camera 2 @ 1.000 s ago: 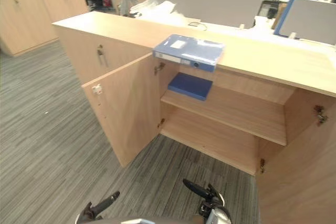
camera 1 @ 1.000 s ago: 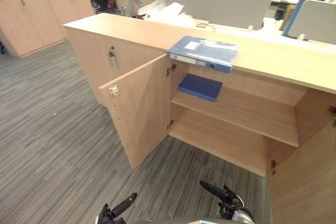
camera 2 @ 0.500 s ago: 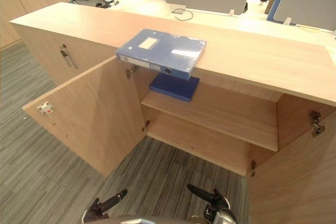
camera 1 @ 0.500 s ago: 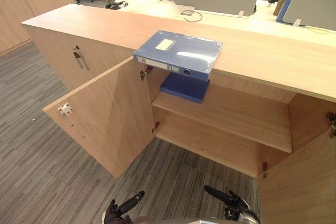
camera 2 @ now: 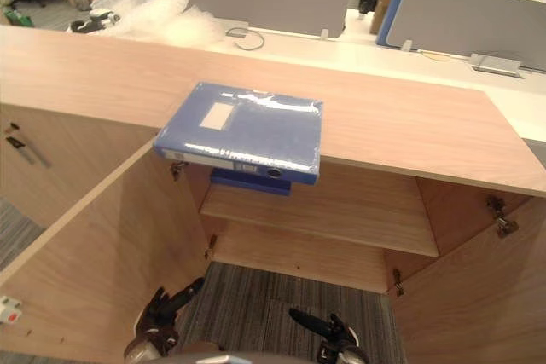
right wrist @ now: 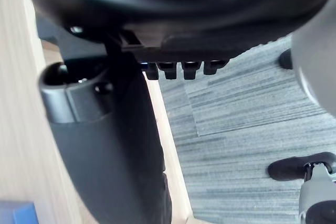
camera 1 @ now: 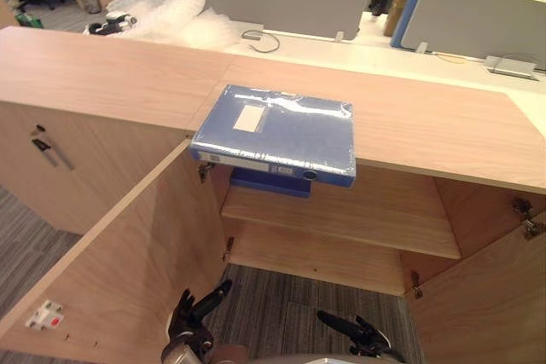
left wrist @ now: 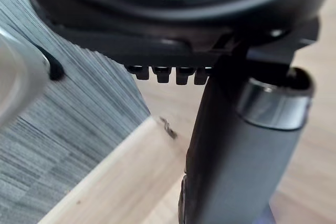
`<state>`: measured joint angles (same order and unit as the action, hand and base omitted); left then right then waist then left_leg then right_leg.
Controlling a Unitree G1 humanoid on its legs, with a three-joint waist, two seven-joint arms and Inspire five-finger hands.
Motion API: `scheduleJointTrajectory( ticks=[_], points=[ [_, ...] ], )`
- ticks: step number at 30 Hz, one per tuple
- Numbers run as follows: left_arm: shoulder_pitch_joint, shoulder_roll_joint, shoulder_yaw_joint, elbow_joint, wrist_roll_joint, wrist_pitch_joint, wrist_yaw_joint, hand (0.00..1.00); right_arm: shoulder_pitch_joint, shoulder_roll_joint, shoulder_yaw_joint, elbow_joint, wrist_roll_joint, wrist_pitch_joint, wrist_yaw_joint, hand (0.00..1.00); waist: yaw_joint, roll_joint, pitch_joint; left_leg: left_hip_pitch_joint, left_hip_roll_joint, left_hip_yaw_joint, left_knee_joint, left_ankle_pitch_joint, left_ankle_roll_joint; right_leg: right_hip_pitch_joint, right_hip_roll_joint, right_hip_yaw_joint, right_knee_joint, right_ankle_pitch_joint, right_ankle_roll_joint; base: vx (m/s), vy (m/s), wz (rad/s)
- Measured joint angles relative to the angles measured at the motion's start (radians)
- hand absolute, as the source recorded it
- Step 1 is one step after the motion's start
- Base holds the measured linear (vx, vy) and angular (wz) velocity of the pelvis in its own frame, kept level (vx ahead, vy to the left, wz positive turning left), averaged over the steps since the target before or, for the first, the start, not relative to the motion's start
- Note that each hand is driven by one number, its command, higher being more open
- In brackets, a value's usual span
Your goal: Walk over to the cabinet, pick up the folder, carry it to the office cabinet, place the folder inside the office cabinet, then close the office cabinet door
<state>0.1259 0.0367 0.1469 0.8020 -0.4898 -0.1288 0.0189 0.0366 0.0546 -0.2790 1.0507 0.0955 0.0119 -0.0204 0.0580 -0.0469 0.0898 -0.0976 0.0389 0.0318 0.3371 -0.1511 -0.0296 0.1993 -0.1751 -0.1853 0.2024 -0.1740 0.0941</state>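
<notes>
Two empty hands, left hand (camera 1: 193, 319) and right hand (camera 1: 351, 331), hung low with fingers straight | cabinet (camera 1: 444, 125) loomed nearer than a second ago, walk nearly done | folder (camera 1: 277, 130) lay on its top, overhanging the front edge by the open door (camera 1: 119, 245) | pickup judged next.

Shelf (camera 1: 384, 221) free right of the blue box (camera 1: 260, 182) (folder (camera 1: 277, 132) overhangs above)
</notes>
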Motion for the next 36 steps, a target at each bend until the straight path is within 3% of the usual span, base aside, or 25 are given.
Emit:
scheduleJointTrajectory(
  ticks=[5,7,11,21,26,33,36],
  points=[
    [0.040,0.014,-0.157,-0.245,-0.071,-0.003,-0.067,1.00,0.008,-0.028,0.044,-0.013,-0.067,0.004,0.011,1.00,-0.007,0.029,-0.021,0.063,-0.004,0.017,-0.184,0.105,-0.013,-0.006,0.006,0.015,-0.062,0.034,-0.003,-0.01,-0.110,-0.16],
    [0.080,0.010,-0.225,-0.367,-0.092,-0.003,-0.087,1.00,0.021,-0.057,0.083,-0.012,-0.095,0.007,0.011,1.00,-0.010,0.042,-0.027,0.113,0.004,0.014,-0.294,0.166,-0.024,-0.008,0.019,0.016,-0.062,0.037,-0.005,-0.04,-0.165,0.01],
    [0.166,0.004,-0.302,-0.555,-0.091,-0.001,-0.101,1.00,0.057,-0.095,0.099,-0.011,-0.092,0.014,0.007,1.00,-0.013,0.057,-0.036,0.159,0.023,0.013,-0.413,0.233,-0.032,-0.017,0.037,0.016,-0.066,0.037,-0.005,-0.05,-0.118,-0.03],
    [0.244,0.051,-0.292,-0.711,0.062,0.012,-0.066,1.00,0.058,-0.092,0.122,-0.016,-0.094,0.023,-0.002,1.00,-0.010,0.046,-0.034,0.144,0.000,-0.012,-0.430,0.269,-0.033,-0.007,0.025,-0.016,-0.105,-0.004,0.007,-0.10,-0.028,0.05],
    [0.290,0.224,-0.305,-0.919,0.107,0.021,-0.121,1.00,0.060,-0.096,0.142,-0.011,-0.096,0.031,0.008,1.00,0.000,0.036,-0.047,0.123,-0.004,-0.041,-0.430,0.278,-0.037,-0.007,0.029,-0.040,-0.114,-0.011,0.013,0.00,-0.010,0.17],
    [0.309,0.335,-0.290,-0.999,0.060,0.023,-0.176,1.00,0.042,-0.095,0.139,0.020,-0.104,0.041,0.034,1.00,0.007,0.016,-0.043,0.114,-0.010,-0.045,-0.424,0.273,-0.038,-0.007,0.028,-0.034,-0.126,-0.004,0.010,0.07,-0.002,0.02],
    [0.364,0.350,-0.218,-1.160,0.011,0.028,-0.193,1.00,0.033,-0.098,0.078,0.057,-0.114,0.040,0.041,1.00,0.015,0.015,-0.044,0.111,0.001,-0.049,-0.424,0.268,-0.044,-0.010,0.039,-0.016,-0.126,0.011,0.006,0.04,-0.003,0.02]
  ],
)
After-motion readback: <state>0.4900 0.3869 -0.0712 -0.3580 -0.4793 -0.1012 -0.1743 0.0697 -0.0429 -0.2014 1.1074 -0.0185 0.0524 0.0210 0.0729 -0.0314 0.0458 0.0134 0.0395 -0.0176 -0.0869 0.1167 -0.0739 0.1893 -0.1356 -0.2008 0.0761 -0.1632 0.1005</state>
